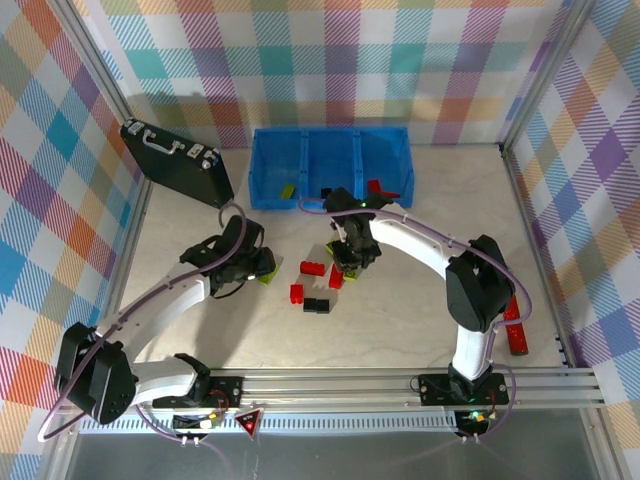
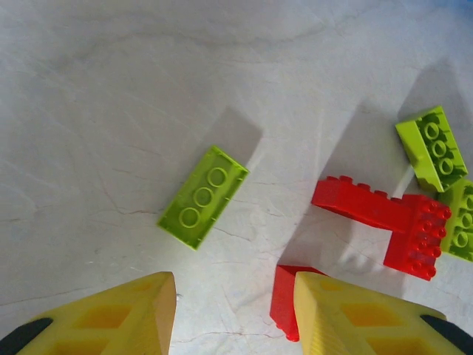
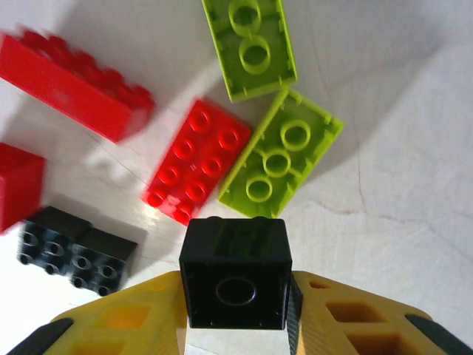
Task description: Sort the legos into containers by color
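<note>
In the right wrist view my right gripper [image 3: 235, 296] is shut on a small black lego [image 3: 235, 274], held above the table. Below it lie a red lego [image 3: 198, 161], two lime legos [image 3: 282, 155] [image 3: 250, 44], another red one [image 3: 74, 85] and a black one [image 3: 74, 248]. My left gripper [image 2: 235, 296] is open over bare table, with a red lego [image 2: 284, 296] below its right finger and a lime lego [image 2: 203, 196] ahead. From above, the left gripper [image 1: 258, 265] and right gripper [image 1: 350, 255] are near the loose legos [image 1: 313, 267]. The blue containers [image 1: 330, 150] stand behind them.
A black briefcase [image 1: 175, 158] lies at the back left beside the bin. A long red tube [image 1: 515, 320] lies at the right edge near the right arm. Checked walls close in the table on three sides, with a metal rail [image 1: 350, 380] in front.
</note>
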`<state>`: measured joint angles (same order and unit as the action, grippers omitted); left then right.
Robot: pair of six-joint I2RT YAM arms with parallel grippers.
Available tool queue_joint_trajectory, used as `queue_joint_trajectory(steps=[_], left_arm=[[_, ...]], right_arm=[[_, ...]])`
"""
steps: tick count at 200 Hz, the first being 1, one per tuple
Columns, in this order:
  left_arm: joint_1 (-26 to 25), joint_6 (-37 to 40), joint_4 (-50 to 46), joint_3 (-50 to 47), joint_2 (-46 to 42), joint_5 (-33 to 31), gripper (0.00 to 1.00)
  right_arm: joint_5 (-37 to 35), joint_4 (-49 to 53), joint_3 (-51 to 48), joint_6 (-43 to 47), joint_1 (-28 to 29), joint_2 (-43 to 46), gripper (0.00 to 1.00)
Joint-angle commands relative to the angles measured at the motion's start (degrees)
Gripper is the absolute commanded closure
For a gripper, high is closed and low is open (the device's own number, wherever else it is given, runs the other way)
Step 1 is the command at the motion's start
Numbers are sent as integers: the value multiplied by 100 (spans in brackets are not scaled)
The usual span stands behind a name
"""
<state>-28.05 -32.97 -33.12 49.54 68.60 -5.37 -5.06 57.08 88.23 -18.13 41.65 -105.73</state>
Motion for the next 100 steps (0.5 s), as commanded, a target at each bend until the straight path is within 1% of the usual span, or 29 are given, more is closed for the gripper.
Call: queue_joint_trajectory(steps=[1, 38, 100], left_arm=[[193, 89, -183, -178, -281, 158, 54], [257, 83, -265, -260, -507, 218, 54], [265, -13, -315, -367, -783, 257, 54]], right_arm=[[-127, 199, 661, 214, -153, -244, 61], [-144, 464, 2295, 510, -456, -1150, 61], [-218, 965, 5487, 706, -900, -3151, 61]])
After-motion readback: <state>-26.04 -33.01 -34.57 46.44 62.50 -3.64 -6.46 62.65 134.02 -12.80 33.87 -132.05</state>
